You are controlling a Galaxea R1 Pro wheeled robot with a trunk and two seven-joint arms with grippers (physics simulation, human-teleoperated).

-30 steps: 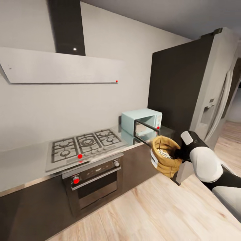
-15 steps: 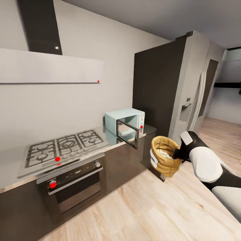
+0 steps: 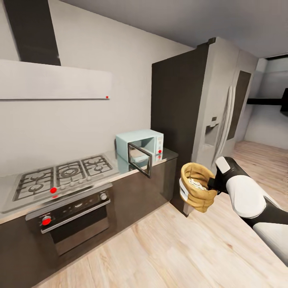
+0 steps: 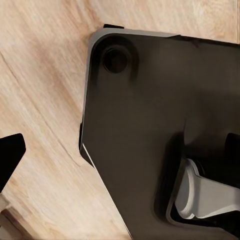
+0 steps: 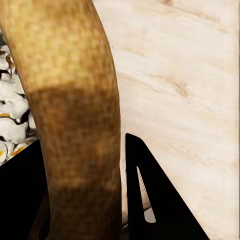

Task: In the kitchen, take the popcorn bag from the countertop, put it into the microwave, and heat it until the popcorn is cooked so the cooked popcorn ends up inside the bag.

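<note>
While the gas hob (image 3: 56,176) sits at the left of the surface (image 3: 170,154), the microwave (image 3: 140,146) stands beside it, door open. Further right, above the wooden floor (image 3: 168,248), my right tool (image 3: 214,185) pinches the popcorn bag (image 3: 196,186) by its rim, popcorn (image 3: 196,183) inside.

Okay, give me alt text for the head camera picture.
The robot's right gripper holds a tan popcorn bag above the wood floor, apart from a mint-blue microwave with its door open on the steel countertop, beside a gas hob and fridge.
</note>
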